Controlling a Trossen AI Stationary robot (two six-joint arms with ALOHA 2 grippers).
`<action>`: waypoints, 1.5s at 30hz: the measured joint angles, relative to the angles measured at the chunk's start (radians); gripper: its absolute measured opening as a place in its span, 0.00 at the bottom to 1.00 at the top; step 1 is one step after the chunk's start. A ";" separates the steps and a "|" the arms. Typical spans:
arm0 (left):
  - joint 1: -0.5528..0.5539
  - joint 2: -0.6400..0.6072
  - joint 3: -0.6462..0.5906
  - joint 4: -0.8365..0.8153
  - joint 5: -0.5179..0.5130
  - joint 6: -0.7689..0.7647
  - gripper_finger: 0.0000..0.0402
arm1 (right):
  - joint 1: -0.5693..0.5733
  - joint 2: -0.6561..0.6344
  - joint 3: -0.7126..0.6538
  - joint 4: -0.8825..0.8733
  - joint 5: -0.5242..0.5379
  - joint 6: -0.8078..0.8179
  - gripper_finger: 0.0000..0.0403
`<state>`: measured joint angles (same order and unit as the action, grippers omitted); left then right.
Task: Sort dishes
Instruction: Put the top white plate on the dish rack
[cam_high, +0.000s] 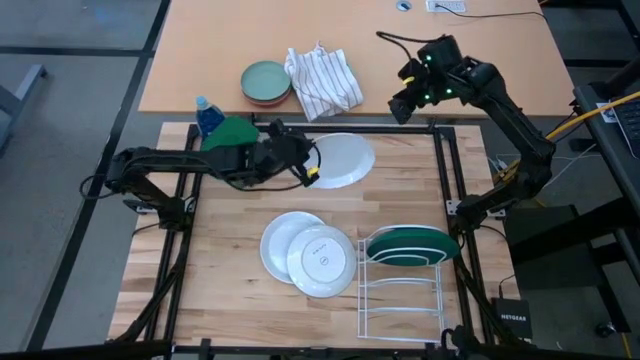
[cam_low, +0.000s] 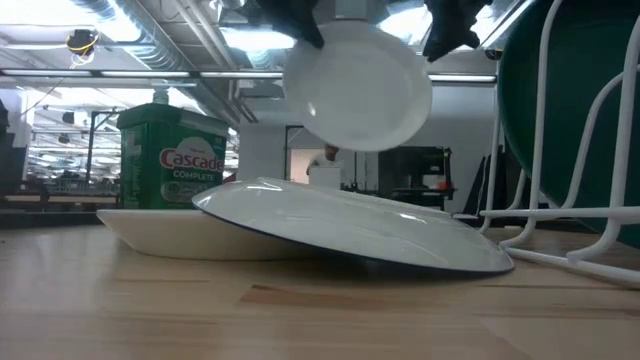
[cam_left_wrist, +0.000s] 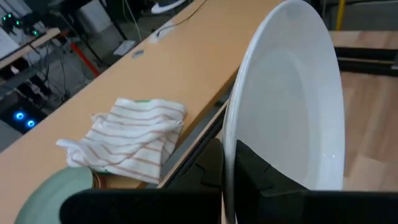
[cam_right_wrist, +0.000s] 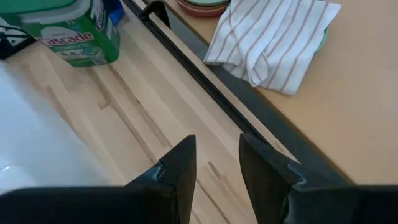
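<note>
Up off the table, a plain white plate (cam_high: 345, 160) hung clamped by its rim in the left gripper (cam_high: 308, 170), at the far side of the butcher-block table (cam_high: 240, 300). Nearer, the stamped plate (cam_high: 320, 261) overlapped another white plate (cam_high: 277, 240), beside the dark green plate (cam_high: 410, 243) standing in the wire rack (cam_high: 400, 295). The right gripper (cam_high: 405, 100) hovered over the far edge, fingers slightly parted and empty.

Four dishes: one dark green plate (cam_high: 410, 243) standing in the single white wire rack (cam_high: 400, 290), two plain white plates (cam_high: 343, 160) (cam_high: 278, 243), and one smaller white plate with a centre stamp (cam_high: 321, 262). Two robot arms, so two grippers, left (cam_high: 312, 170) and right (cam_high: 402, 103). One striped cloth (cam_high: 322, 80), one green Cascade tub (cam_high: 222, 133), and one pale green dish (cam_high: 265, 79) stacked on one pinkish dish (cam_high: 268, 102).
</note>
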<state>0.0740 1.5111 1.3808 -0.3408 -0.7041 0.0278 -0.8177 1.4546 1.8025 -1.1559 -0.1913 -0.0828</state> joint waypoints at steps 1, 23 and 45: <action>-0.015 -0.003 0.000 -0.001 -0.009 0.000 0.00 | 0.000 -0.002 0.006 -0.004 0.000 0.004 0.31; -0.340 -0.022 0.000 -0.009 -0.288 -0.015 0.00 | 0.000 -0.011 0.008 -0.147 -0.002 0.030 0.31; -0.588 -0.022 0.001 0.106 -0.357 -0.075 0.00 | 0.000 -0.011 0.008 -0.148 0.000 0.034 0.31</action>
<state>-0.5138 1.4891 1.3819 -0.2352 -1.0607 -0.0468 -0.8177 1.4433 1.8103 -1.3037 -0.1914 -0.0490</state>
